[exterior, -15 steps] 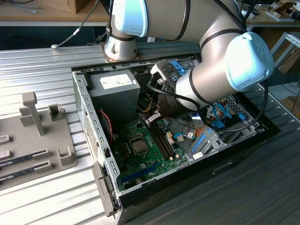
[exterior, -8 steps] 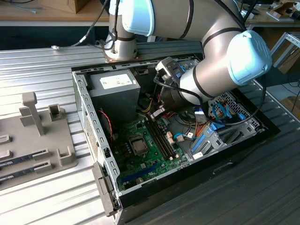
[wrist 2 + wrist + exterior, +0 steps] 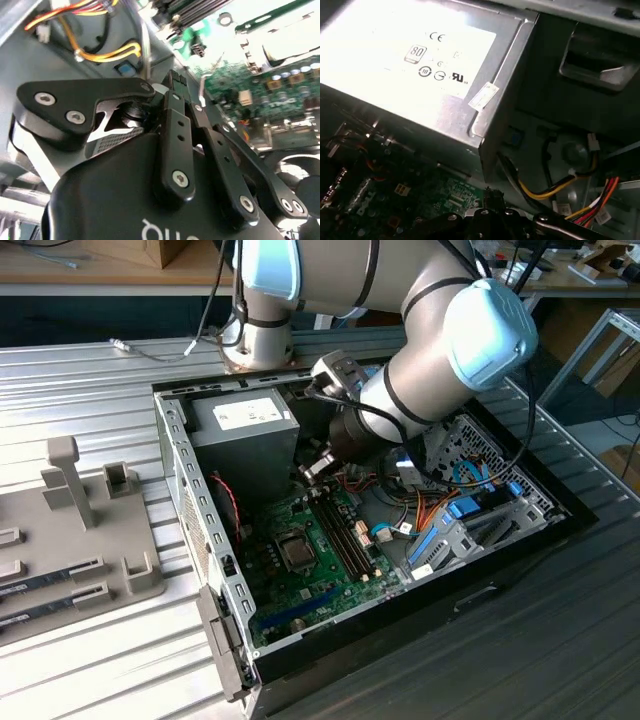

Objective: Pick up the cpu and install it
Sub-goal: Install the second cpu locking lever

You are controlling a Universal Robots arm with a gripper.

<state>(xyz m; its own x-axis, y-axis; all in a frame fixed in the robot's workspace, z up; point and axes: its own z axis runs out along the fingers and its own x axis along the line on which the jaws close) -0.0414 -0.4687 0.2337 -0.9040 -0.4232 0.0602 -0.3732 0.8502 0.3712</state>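
Exterior view: the gripper (image 3: 318, 466) hangs inside the open computer case (image 3: 200, 530), just beside the grey power supply (image 3: 245, 435), above the motherboard (image 3: 320, 560). The cpu (image 3: 296, 553) sits in its socket at 6 o'clock from the gripper. The fingers are closed.

Lying open on the ribbed metal bench (image 3: 90, 390): a computer case (image 3: 200, 540), holding a grey power-supply box (image 3: 245, 430), a green motherboard (image 3: 320, 570), 4 dark memory slots (image 3: 343, 537) and orange-yellow cables (image 3: 560, 185). Sitting beside it: a grey fixture tray (image 3: 70, 530).
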